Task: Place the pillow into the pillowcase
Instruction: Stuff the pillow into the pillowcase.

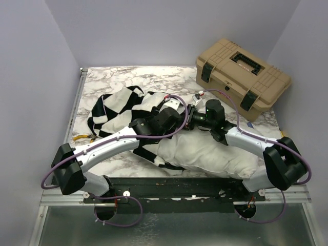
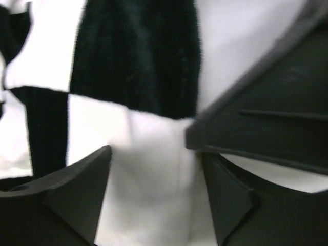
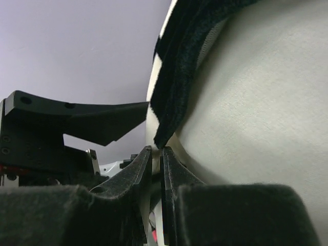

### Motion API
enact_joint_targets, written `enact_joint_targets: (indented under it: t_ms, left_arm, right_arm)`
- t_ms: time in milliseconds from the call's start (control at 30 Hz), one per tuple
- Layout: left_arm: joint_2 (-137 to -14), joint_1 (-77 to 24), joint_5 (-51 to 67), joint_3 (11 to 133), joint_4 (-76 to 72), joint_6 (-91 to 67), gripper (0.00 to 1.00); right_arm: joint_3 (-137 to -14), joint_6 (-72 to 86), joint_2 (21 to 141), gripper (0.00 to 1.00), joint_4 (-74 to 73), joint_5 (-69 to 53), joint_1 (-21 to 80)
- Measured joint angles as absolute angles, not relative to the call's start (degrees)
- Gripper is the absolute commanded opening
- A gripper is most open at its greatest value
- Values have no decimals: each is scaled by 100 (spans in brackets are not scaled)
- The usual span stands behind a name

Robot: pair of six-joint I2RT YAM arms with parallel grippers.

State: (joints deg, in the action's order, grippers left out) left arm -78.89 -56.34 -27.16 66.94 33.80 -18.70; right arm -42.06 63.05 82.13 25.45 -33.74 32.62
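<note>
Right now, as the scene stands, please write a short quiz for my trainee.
1. True or false: the plain white puffy pillow lies fully inside the black-and-white checked fabric pillowcase.
2. The left gripper has its jaws: A) open, B) shut.
3. What stands on the marbled table's far right corner?
Key: 1 false, most of it lies bare; 2 A; 3 a tan plastic toolbox with black latches.

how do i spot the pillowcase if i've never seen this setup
On the marble table, look left of the tan hard case in the far right corner. The limp heap of fabric there is the pillowcase. Its big black and white checks set it apart from the plain white pillow beside it.
</note>
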Motion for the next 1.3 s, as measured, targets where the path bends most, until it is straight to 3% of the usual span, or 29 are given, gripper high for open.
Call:
enact_joint_targets:
  t_ms: [133, 333, 433, 633, 933, 1000, 1100, 1200, 1300]
  left_arm:
    - [-8178, -5647, -3553, 6694, 3371, -1850, 25]
    - [-8121, -5649, -4718, 6740, 3361, -1962, 0]
    - [-8023, -5533, -5024, 6785, 3387, -1883, 0]
    - [-7977, -5454, -4751, 7094, 3424, -1664, 0]
    - [-7585, -5443, -2635, 7450, 3304, -2034, 0]
    - [-7476, -5478, -2117, 7441, 3269, -2265, 0]
    - [-7229, -5605, -1667, 7271, 3076, -2585, 0]
    - [-6954, -5747, -1638, 7061, 3048, -2825, 0]
    - [-6615, -5778, -1828, 6788, 3033, -3072, 0]
  right_arm:
    - [-4316, 6184, 8184, 19, 2200, -3275, 3262]
    - [-4466, 5876, 7942, 20, 1586, -3223, 3262]
    - [-4469, 5795, 7885, 21, 1481, -3232, 3262]
    - [-4469, 5817, 7964, 34, 1649, -3430, 3280]
    - [-4670, 6055, 8849, 35, 2311, -3481, 3726]
    - [-4619, 6237, 9045, 45, 2641, -3465, 3750]
    - [-4604, 6425, 9308, 77, 2952, -3457, 3760]
    - [-4746, 6272, 9367, 87, 2724, -3297, 3931]
    - [-4978, 5983, 9345, 89, 2263, -2923, 4217]
